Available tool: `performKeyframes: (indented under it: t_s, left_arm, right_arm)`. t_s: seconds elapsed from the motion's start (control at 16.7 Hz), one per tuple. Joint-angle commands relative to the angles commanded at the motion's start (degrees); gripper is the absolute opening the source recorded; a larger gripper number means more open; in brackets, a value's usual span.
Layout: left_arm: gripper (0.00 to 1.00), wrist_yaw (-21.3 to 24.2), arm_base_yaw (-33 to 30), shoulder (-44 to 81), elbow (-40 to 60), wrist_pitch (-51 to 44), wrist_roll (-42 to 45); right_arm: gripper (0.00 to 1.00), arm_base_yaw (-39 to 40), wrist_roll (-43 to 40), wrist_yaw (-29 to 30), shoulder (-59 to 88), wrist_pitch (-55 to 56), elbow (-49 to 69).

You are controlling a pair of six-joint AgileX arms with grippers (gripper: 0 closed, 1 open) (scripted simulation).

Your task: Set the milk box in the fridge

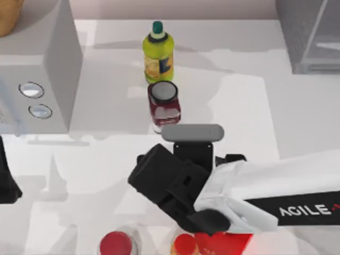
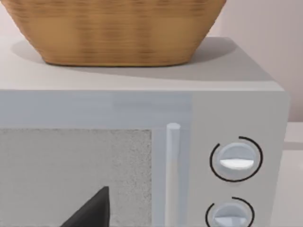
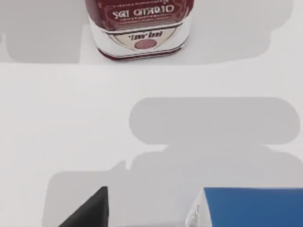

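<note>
Our right gripper, its grip state hidden, hovers beside the milk box, near the red jar; next, grasp it and carry it to the fridge

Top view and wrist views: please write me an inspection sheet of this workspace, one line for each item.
Surface: white table.
Job's things: milk box, blue top near the right wrist camera; fridge at far right corner.
Clutter: yellow bottle, red jar before it; microwave with basket on top, at left; red-lidded jar at near edge.
Grippers: right gripper mid-table; left gripper parked at left edge.
Cables: nothing seen.
Surroundings: pale wall.
</note>
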Motion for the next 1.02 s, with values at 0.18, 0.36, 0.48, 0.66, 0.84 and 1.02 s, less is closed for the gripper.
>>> performKeyframes:
  t_s: [0.18, 0.36, 0.48, 0.66, 0.84, 1.02]
  left_arm:
    - [1.0, 0.0, 0.0, 0.0, 0.0, 0.0, 0.0]
    - [1.0, 0.0, 0.0, 0.0, 0.0, 0.0, 0.0]
    - [1.0, 0.0, 0.0, 0.0, 0.0, 0.0, 0.0]
    - [1.0, 0.0, 0.0, 0.0, 0.0, 0.0, 0.0]
    - [1.0, 0.0, 0.0, 0.0, 0.0, 0.0, 0.0]
    - [1.0, 0.0, 0.0, 0.0, 0.0, 0.0, 0.0]
  right_arm:
    - [1.0, -1.79, -1.57, -0.83, 3.51, 4.93, -0.45]
    - [1.0, -1.56, -1.27, -0.9, 5.46, 7.76, -1.82]
    - [1.0, -1.56, -1.27, -0.9, 5.46, 7.76, -1.82]
    - [0.85, -1.56, -1.27, -0.9, 5.46, 7.76, -1.82]
    - [0.62, -1.56, -1.27, -0.9, 5.46, 7.76, -1.82]
    - [0.4, -1.56, -1.27, -0.9, 5.46, 7.76, -1.82]
